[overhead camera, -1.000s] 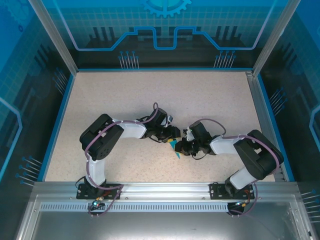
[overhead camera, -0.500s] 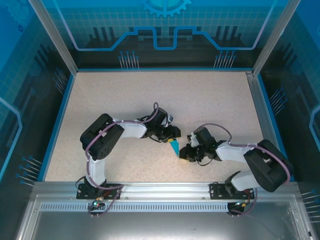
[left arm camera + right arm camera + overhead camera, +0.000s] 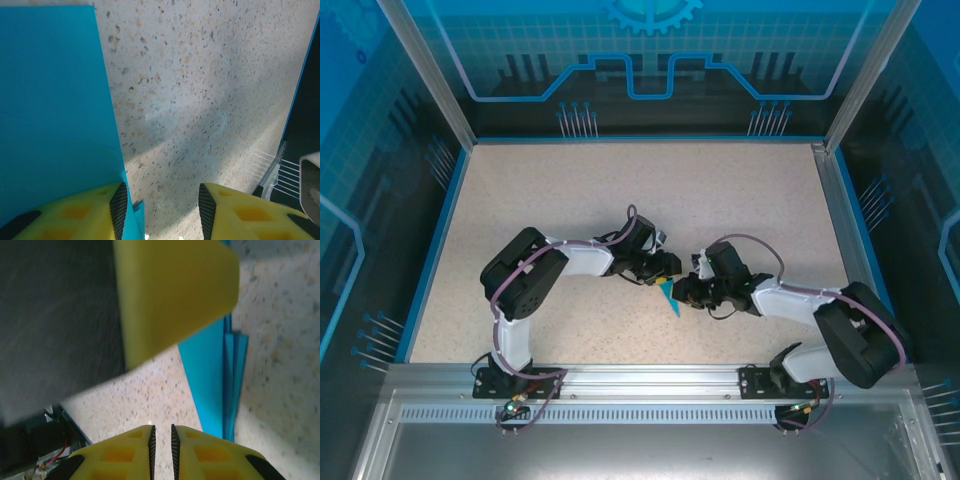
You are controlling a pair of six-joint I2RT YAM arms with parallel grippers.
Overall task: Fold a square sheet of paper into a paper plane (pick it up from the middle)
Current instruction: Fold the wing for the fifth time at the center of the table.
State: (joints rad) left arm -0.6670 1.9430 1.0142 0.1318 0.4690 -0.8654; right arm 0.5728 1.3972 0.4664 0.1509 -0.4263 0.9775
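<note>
Because the two arms meet near the middle of the table, look there first. Your right arm's fingers (image 3: 150, 440) are pressed almost together, with only a slit between them and nothing seen in it. They sit low over the surface, just beside the cyan paper (image 3: 212, 375). Your left arm's fingers (image 3: 225, 210) stand spread. One rests on or against the paper's edge, and bare surface shows between them.

The paper lies flat between the two wrists as a narrow folded wedge, its layers fanned at one side. With a single finger as the only likely hold, a nudge from your right side would probably slide or spin the paper. It could also lift the stacked folds open, so the next crease lands crooked. The wrists also look close enough to knock each other.

Beyond them the speckled beige surface (image 3: 620, 190) runs to a blue rim (image 3: 640, 139). Past that stand aluminium posts and blue patterned panels (image 3: 650, 60).
</note>
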